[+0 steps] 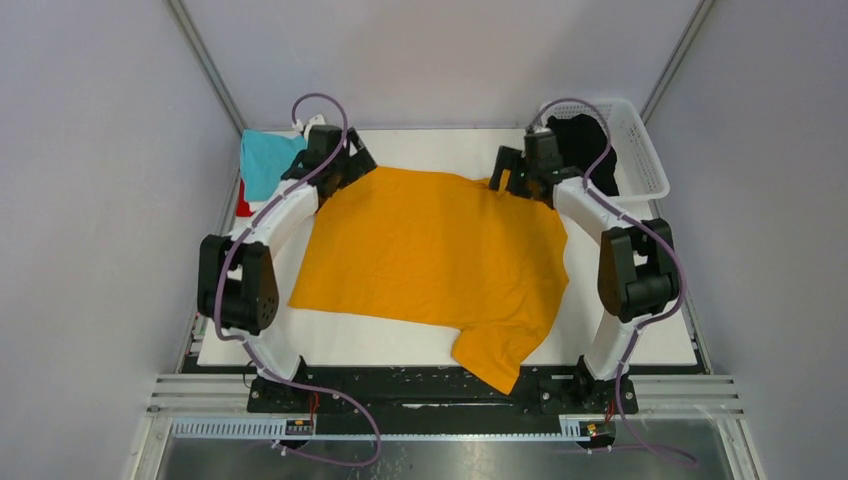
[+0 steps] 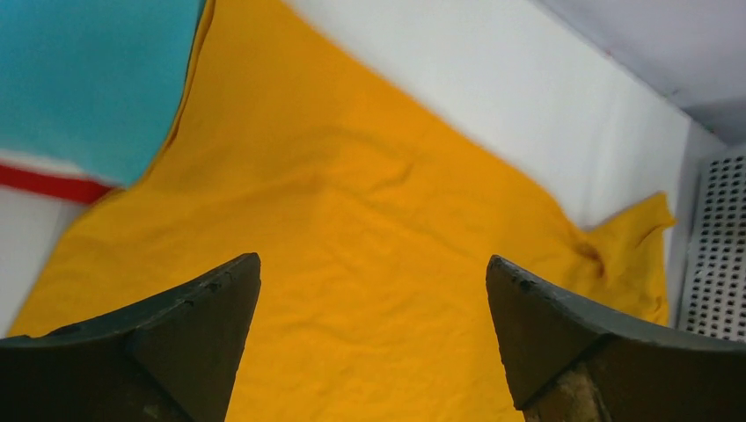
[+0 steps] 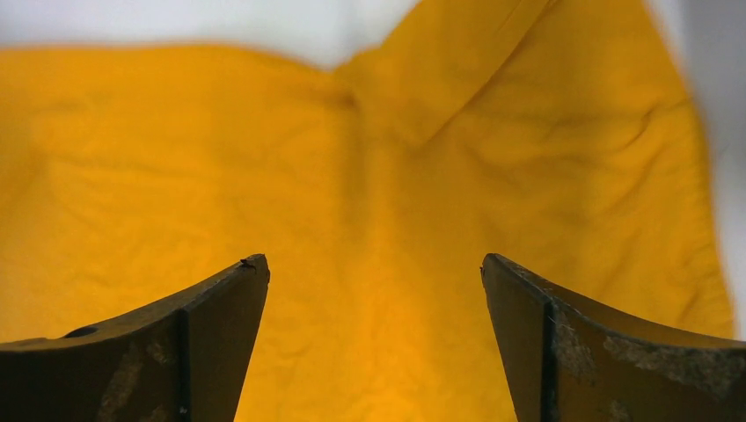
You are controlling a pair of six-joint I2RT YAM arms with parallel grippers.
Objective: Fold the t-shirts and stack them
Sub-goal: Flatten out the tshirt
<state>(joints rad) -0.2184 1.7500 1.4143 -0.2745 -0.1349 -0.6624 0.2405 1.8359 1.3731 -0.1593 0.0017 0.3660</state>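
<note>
The large mustard-orange t-shirt point(image 1: 432, 252) lies spread on the white table, one sleeve hanging over the near edge. It fills the left wrist view point(image 2: 352, 220) and the right wrist view point(image 3: 369, 193). My left gripper point(image 1: 352, 165) is open and empty over its far left corner point(image 2: 374, 272). My right gripper point(image 1: 512, 176) is open and empty over its far right corner point(image 3: 374, 268). A teal t-shirt point(image 1: 266, 160) lies at the far left on a red one point(image 1: 243, 205). A black t-shirt point(image 1: 588, 148) sits in the basket. The white t-shirt's edge shows between the teal and red ones.
The white plastic lattice basket point(image 1: 645, 150) stands at the far right corner; its wall shows in the left wrist view point(image 2: 717, 246). The white table point(image 1: 340, 335) ends at a black rail in front. Grey walls enclose the sides and back.
</note>
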